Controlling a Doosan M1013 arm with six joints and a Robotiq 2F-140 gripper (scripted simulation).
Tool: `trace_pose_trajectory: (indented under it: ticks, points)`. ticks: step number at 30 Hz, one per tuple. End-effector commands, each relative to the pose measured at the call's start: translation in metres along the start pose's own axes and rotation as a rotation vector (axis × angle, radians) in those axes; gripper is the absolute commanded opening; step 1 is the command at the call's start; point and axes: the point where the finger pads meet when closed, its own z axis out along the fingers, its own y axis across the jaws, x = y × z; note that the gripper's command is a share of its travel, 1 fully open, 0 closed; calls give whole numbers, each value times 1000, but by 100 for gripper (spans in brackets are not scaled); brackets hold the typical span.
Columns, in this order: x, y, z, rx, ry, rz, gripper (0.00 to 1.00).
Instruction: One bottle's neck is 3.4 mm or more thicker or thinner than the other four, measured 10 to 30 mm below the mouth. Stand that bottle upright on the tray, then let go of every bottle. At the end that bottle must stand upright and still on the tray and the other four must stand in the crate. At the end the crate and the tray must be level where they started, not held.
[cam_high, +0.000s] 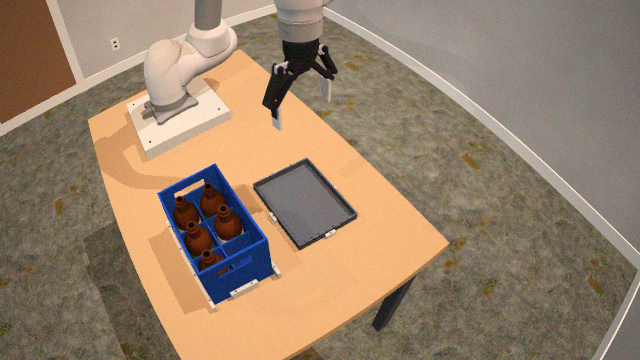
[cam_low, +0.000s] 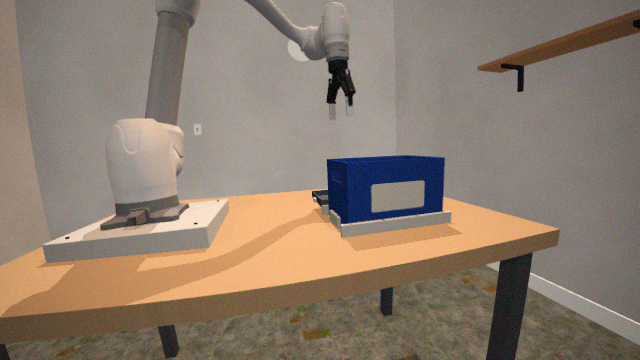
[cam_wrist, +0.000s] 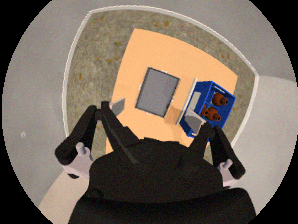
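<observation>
Jaws (cam_high: 301, 107) spread to their full width hang high above the counter (cam_high: 320, 300) with nothing between them, in the upper middle of the top view and well apart from everything below. That height looks like a vantage for surveying, since the wrist view takes in both the tray (cam_wrist: 157, 92) and the crate (cam_wrist: 210, 106) at once.

At lower left of the top view, the blue crate (cam_high: 245, 262) holds five brown bottles (cam_high: 228, 223) upright in its divided cells; the sixth cell, at the near right corner, is vacant. The dividers keep each bottle standing and separate, leaving the necks exposed for a grip from above. Which neck differs cannot be told from these views; they look alike.

Just right of the crate lies the dark tray (cam_high: 345, 204), bare and flat, close enough for a short transfer. Both sit against pale brackets (cam_high: 244, 289) on the counter, apparently fixing their places.
</observation>
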Motion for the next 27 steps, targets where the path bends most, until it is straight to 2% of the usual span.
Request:
trace_pose_trajectory:
  ticks: [1, 7, 9, 10, 13, 24, 26, 27]
  points:
    - [7, 41, 9, -4, -2, 114, 100]
    - [10, 109, 23, -9, -6, 305, 100]
    - [10, 109, 23, -9, -6, 305, 100]
    - [9, 141, 30, -11, -8, 394, 100]
    - [7, 162, 34, -13, -10, 454, 100]
    - [-16, 286, 60, -20, -18, 803, 100]
    - [-16, 286, 60, -20, -18, 803, 100]
    - [-21, 303, 64, -22, -19, 853, 100]
